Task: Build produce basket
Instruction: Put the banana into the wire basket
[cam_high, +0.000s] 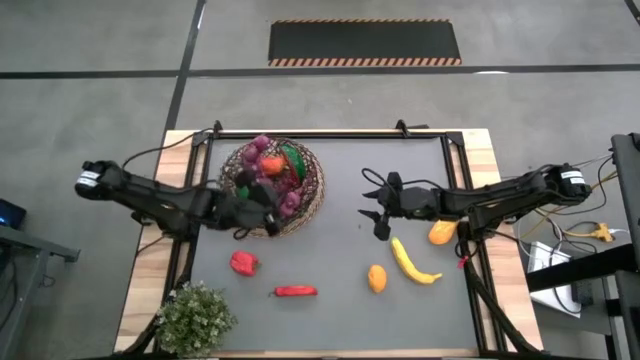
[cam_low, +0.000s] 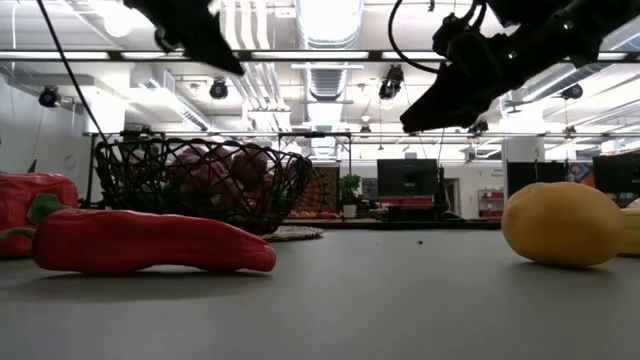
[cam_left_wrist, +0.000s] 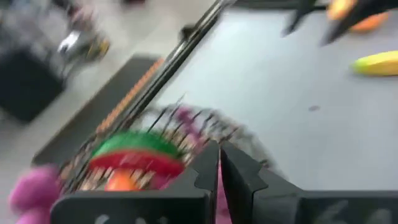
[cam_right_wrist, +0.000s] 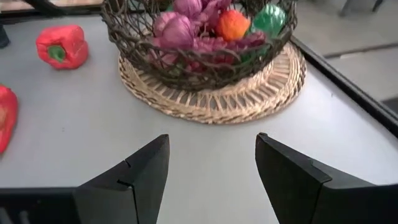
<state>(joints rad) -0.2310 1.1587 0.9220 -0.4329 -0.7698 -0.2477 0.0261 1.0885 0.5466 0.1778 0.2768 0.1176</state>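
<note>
1. In the high view the basket (cam_high: 272, 186) sat in the upper left part of the grey table (cam_high: 340, 300), on a pale woven mat (cam_right_wrist: 249, 99).
2. It held purple onions, a watermelon slice (cam_high: 295, 158) and an orange fruit (cam_high: 272, 165); in the right wrist view a green piece (cam_right_wrist: 271, 18) lay among them.
3. The left gripper (cam_high: 262, 212) hung at the basket's lower rim, left of the frame's centre, with its fingers (cam_left_wrist: 208, 168) pressed together and nothing between them.
4. The right gripper (cam_high: 376, 212) hovered just right of the frame's centre, above bare table, with its jaws spread wide and empty, pointing towards the basket.
5. A banana (cam_high: 412, 262) lay below and right of the right gripper, an orange pepper (cam_high: 441, 233) just right of it under that arm, and a yellow-orange fruit (cam_high: 376, 278) to the banana's lower left.
6. A red pepper (cam_high: 243, 263) lay below the basket, with a red chili (cam_high: 295, 291) to its lower right.
7. A small potted plant (cam_high: 195, 315) stood in the lower left corner of the table.
8. In the low view the chili filled the left foreground and the yellow-orange fruit the right edge.
</note>
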